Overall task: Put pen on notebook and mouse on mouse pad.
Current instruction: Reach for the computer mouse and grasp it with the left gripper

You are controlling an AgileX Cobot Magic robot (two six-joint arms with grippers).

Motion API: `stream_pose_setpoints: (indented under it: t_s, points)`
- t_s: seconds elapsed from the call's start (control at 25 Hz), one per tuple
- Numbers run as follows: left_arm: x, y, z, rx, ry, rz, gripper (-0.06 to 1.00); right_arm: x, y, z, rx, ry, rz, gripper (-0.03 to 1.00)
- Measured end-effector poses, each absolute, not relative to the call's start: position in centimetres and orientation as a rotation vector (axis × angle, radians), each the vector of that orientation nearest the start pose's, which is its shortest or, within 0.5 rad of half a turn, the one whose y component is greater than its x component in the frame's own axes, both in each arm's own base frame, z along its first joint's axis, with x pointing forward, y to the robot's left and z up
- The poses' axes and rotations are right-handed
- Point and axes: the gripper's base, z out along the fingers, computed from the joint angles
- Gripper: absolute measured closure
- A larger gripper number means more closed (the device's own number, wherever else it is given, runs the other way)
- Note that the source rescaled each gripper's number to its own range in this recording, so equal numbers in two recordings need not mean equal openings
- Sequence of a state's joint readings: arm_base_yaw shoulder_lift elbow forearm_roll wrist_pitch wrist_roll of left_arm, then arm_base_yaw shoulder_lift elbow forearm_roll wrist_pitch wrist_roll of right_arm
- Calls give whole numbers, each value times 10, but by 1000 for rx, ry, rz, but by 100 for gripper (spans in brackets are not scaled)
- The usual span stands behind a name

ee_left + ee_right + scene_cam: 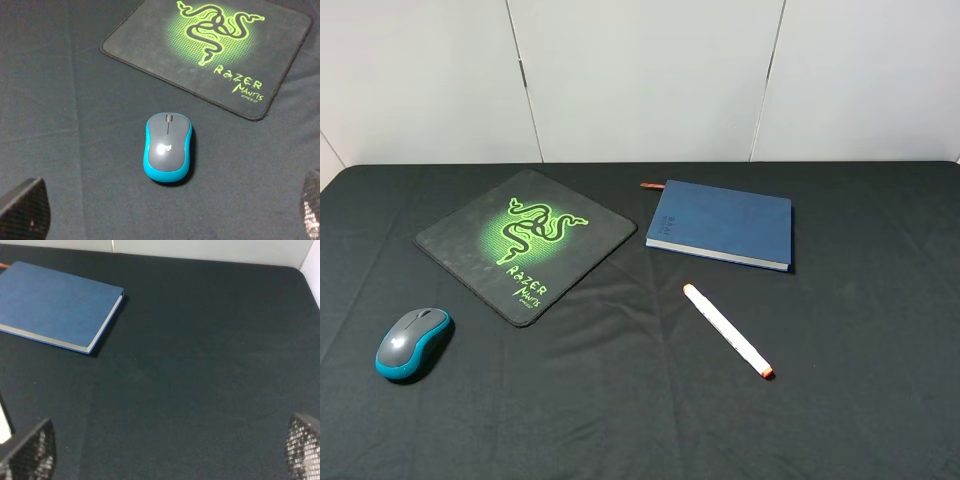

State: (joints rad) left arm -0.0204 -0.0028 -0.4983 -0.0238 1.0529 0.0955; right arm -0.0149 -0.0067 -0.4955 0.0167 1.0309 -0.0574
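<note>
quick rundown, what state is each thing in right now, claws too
mouse: upright on the table, beside the mouse pad, not on it
mouse pad: flat, nothing on it
pen: lying flat on the table, apart from the notebook
notebook: closed, flat, nothing on it
left claw: open, empty
right claw: open, empty

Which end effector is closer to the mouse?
Left. The left end effector hangs open by the mouse; the right end effector is over by the notebook, mouse out of its view.

Black cloth-covered table [880, 400], faintly creased; white panelled wall [640, 70] behind, thin slanted seams; even light.
</note>
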Motion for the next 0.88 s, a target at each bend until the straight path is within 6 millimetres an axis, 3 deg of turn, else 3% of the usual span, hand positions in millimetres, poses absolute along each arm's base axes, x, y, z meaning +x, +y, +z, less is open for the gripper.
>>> stream_pose_setpoints:
  t_s: [0.88]
  points:
    - [-5, -2, 277, 119, 2032, 19, -6, -4, 1, 278, -43, 2012, -26, -3]
